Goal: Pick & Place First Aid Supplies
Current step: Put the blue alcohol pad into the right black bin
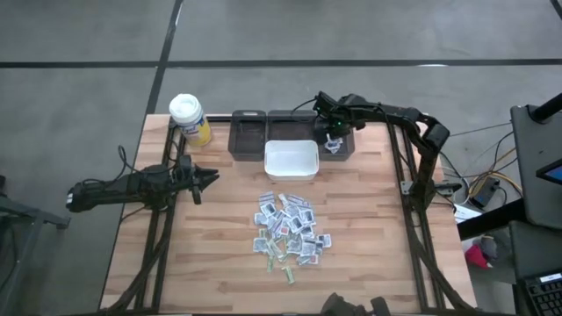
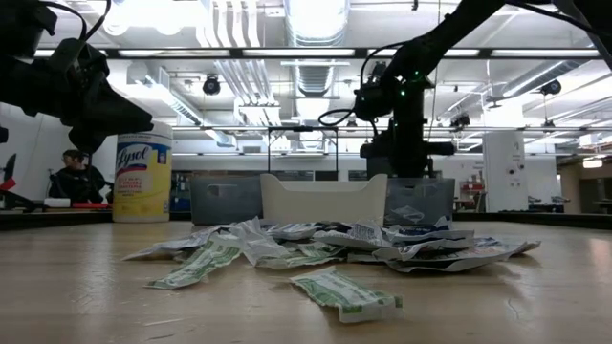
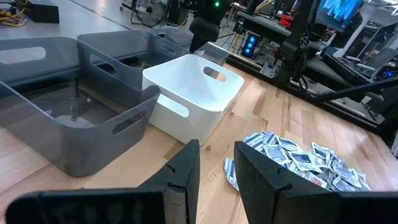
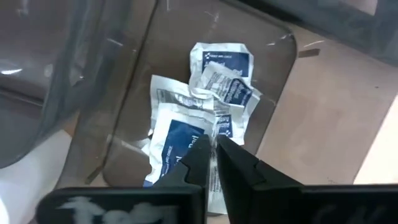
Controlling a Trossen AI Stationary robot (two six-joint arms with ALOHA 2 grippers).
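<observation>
We see the small white paper packets with blue and green print (image 1: pixel 288 230) heaped on the wooden table in front of the white plastic bin (image 1: pixel 291 161); a few lie inside the grey bin (image 4: pixel 273 81) behind it. There the right gripper (image 4: pixel 211 149) hovers, slightly parted, holding nothing. The left gripper (image 3: pixel 214 165), left of the white bin, stands partly open and empty.

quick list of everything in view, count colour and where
packets: many, mostly white with blue, red or green print, heaped mid-table
packets in bin: a few, white and blue, in the right grey bin
grey bins: three, dark grey, in a row at the far edge
white bin: one, just in front of the grey bins
wipes canister: one, yellow with white cap, far left corner
table: one, light wood
person: one, seated in the room behind, seen in the low view
left gripper: dark, open, left side of the table
right gripper: dark, over the right grey bin
</observation>
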